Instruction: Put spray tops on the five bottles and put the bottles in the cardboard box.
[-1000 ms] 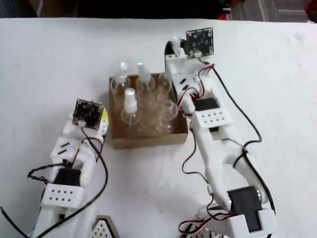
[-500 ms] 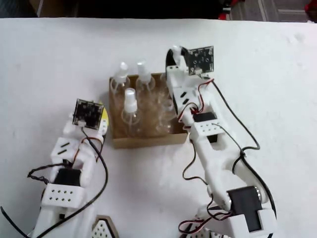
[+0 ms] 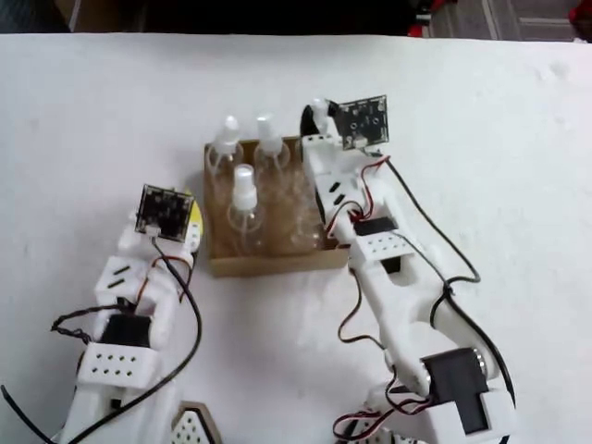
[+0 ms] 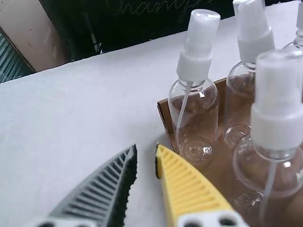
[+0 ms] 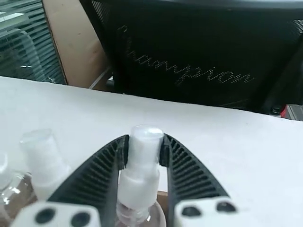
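One upright bottle [image 5: 140, 213], pinched at its spray top [image 5: 141, 158] between the jaws of the right gripper [image 5: 143, 142], hung over the cardboard box's [image 3: 277, 262] far right corner, so lowering straight down its vertical axis looked likely.

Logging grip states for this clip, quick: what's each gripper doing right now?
Left gripper: open only a crack, holding nothing.
Right gripper: closed on a spray top, over the cardboard box.

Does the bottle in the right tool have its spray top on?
On: a white spray top sits on the clear bottle, pinched by the right tool.
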### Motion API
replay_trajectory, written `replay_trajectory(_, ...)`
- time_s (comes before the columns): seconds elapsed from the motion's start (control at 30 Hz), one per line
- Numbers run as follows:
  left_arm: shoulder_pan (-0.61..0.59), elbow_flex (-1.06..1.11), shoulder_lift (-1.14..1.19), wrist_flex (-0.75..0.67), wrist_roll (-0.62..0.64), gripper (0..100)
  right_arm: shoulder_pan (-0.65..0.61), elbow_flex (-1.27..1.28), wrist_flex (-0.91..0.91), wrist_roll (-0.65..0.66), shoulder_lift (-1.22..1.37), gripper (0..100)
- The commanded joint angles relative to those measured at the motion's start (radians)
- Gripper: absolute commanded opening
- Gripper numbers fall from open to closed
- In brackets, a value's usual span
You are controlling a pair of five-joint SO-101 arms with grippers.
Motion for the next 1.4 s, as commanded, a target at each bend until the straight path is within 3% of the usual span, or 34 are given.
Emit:
replay_trajectory(0.0, 0.012, -0.006, 0.002, -0.026, -0.008, 7, -0.016, -0.005, -0.016, -0.011, -0.005, 1.5)
replay_trajectory(0.6, 0.012, -0.006, 0.002, -0.026, -0.008, 7, -0.044, 0.038, -0.015, -0.011, -0.007, 1.9)
replay_trajectory(0.83, 0.012, -0.006, 0.002, -0.026, -0.008, 7, -0.048, 0.040, -0.010, -0.011, -0.005, 21.0)
replay_trajectory(1.07, 0.012, -0.006, 0.002, -0.026, -0.008, 7, -0.047, 0.040, -0.008, -0.011, -0.051, 21.1)
replay_trajectory(1.37, 0.012, -0.006, 0.002, -0.028, -0.008, 7, -0.033, 0.034, 0.289, -0.011, -0.390, 21.2)
